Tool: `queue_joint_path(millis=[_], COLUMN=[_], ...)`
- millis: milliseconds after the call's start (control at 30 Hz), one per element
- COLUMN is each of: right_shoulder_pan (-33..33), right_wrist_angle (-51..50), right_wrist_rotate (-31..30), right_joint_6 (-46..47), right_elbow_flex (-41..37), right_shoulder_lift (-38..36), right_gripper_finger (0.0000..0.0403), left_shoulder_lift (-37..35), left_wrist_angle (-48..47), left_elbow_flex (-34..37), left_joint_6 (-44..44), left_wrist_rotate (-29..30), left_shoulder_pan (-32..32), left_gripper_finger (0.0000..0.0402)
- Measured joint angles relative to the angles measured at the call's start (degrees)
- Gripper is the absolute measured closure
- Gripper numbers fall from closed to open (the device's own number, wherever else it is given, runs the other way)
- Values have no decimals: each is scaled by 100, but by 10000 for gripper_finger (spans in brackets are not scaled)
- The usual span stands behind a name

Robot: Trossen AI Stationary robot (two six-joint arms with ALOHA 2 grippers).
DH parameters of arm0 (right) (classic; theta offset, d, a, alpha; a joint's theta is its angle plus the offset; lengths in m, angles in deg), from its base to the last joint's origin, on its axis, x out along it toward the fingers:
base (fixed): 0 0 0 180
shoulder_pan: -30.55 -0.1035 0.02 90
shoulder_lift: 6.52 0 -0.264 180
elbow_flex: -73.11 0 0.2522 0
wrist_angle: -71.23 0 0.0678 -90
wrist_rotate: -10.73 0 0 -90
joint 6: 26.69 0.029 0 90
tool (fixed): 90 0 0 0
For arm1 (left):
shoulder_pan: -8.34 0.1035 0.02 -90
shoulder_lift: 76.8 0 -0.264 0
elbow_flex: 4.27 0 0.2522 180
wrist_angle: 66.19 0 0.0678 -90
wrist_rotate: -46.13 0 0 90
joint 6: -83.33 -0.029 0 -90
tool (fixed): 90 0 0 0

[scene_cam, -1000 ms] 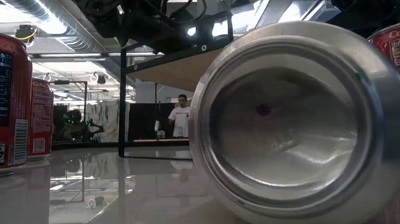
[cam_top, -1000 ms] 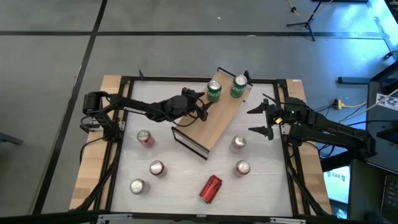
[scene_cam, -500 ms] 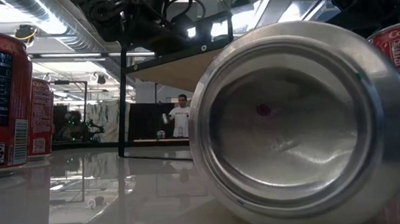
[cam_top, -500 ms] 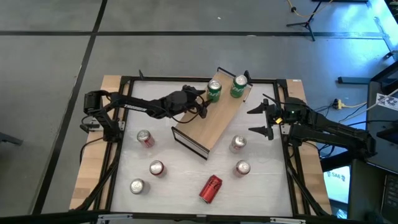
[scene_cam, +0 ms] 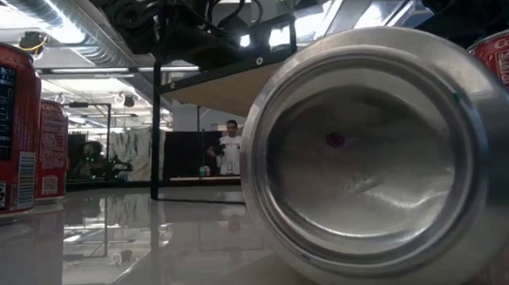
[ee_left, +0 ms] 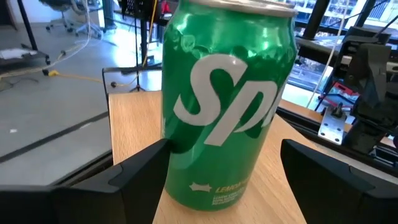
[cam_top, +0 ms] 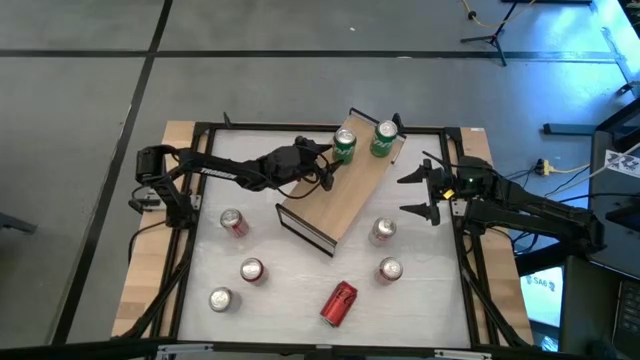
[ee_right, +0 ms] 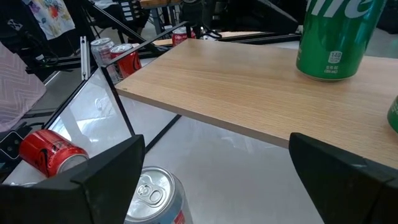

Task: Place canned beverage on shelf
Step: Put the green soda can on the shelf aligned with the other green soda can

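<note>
The shelf [cam_top: 340, 195] is a light-wood board with dark end frames, lying slantwise across the table's far middle. Two green cans stand upright on its far end, one [cam_top: 344, 146] to the left of the other [cam_top: 384, 138]. My left gripper [cam_top: 326, 164] is open just left of the left green can [ee_left: 227, 106]. Its fingers stand on either side of the can's lower part, and I cannot tell whether they touch it. My right gripper [cam_top: 405, 194] is open and empty by the table's right edge, facing the shelf [ee_right: 249, 87].
Several red cans stand on the white table left [cam_top: 233, 222] and right [cam_top: 383, 231] of the shelf. One red can [cam_top: 338, 302] lies on its side near the front and fills the low view [scene_cam: 386, 153]. A person [scene_cam: 230, 148] stands far behind.
My left gripper has hardly moved and is still beside the left green can. The can stays upright on the shelf.
</note>
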Motion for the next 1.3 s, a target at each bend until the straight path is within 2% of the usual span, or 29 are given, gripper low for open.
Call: queue_joint_path(millis=[367,867,1300], right_shoulder_pan=[0,0,0], right_wrist_angle=[-2,0,7], right_wrist_rotate=[0,-11,-492], right_joint_6=[-3,-283,-310], right_elbow_flex=[0,0,0], right_shoulder_lift=[2,2,0], right_gripper_finger=[11,11,11], left_shoulder_lift=[361,739,739], left_wrist_angle=[408,445,438], left_elbow_flex=[-11,-584,-584], left_joint_6=[-133,-221,-216], left_wrist_rotate=[4,0,-24], left_shoulder_pan=[-2,201,438], left_gripper_finger=[104,104,104])
